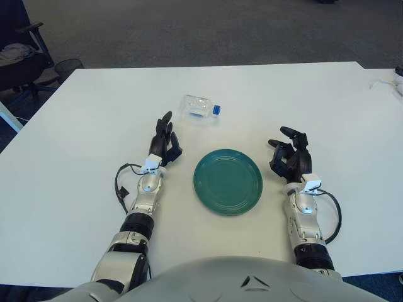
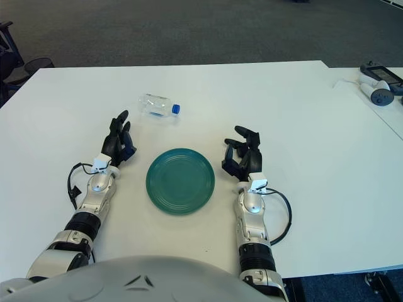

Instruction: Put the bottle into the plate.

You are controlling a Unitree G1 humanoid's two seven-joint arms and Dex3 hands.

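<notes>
Two hands are seen flanking the green plate [image 1: 227,181]: left hand [image 1: 164,143] and right hand [image 1: 291,158], both relaxed, nothing held. The bottle [image 1: 200,107] is lying on the white surface [image 1: 82,126] beyond the plate.

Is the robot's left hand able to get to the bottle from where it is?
Probably yes. The left hand shows just in front of the bottle, which lies on its side on the table, and nothing stands between them. The fingers look open.

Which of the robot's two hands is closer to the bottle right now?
The left hand: the bottle lies just beyond it, while the right hand is across the plate.
</notes>
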